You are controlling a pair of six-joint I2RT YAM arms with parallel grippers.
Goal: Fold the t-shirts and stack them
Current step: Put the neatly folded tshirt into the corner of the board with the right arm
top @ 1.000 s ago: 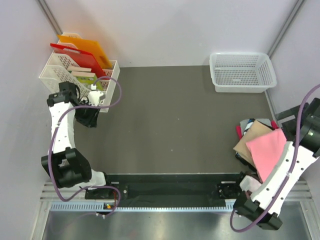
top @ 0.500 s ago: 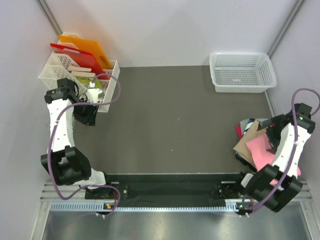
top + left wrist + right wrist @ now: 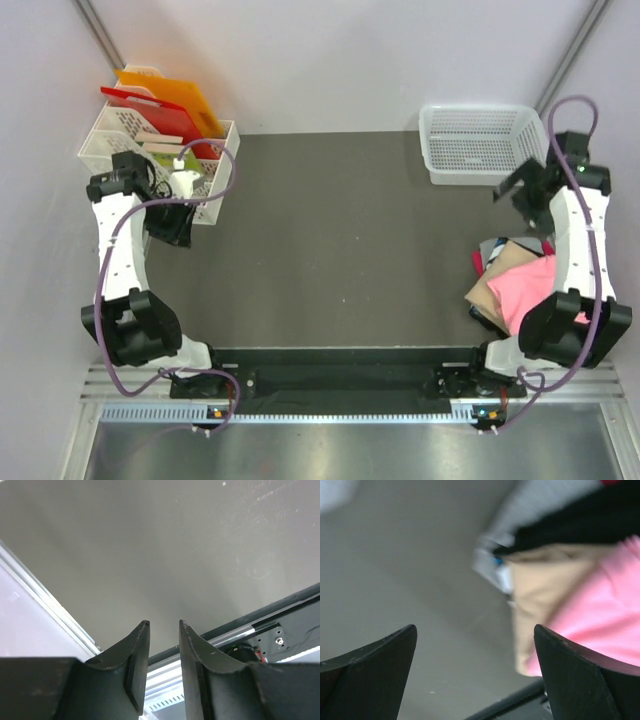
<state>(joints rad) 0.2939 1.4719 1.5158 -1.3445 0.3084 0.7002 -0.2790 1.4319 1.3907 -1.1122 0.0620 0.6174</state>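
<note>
The t-shirts lie in a loose pile at the right edge of the table: a salmon-pink one (image 3: 522,288) on top, a tan-beige one (image 3: 492,278) under it, and dark and red ones (image 3: 487,250) behind. My right gripper (image 3: 517,186) hangs above the table between the pile and the white basket, open wide and empty. In the blurred right wrist view the pink shirt (image 3: 600,625), the tan shirt (image 3: 540,585) and a dark shirt (image 3: 570,525) lie beyond the gripper (image 3: 475,627). My left gripper (image 3: 166,224) is far left by the rack, empty, its jaws a narrow gap apart (image 3: 163,623).
A white mesh basket (image 3: 485,143) stands at the back right. A white rack (image 3: 110,145) with orange and red boards stands at the back left. A black rail (image 3: 340,368) runs along the near edge. Grey walls close in on three sides.
My right arm has swung down from over the shirt pile to the back right beside the basket, uncovering the pink shirt. My left arm has barely moved by the rack.
</note>
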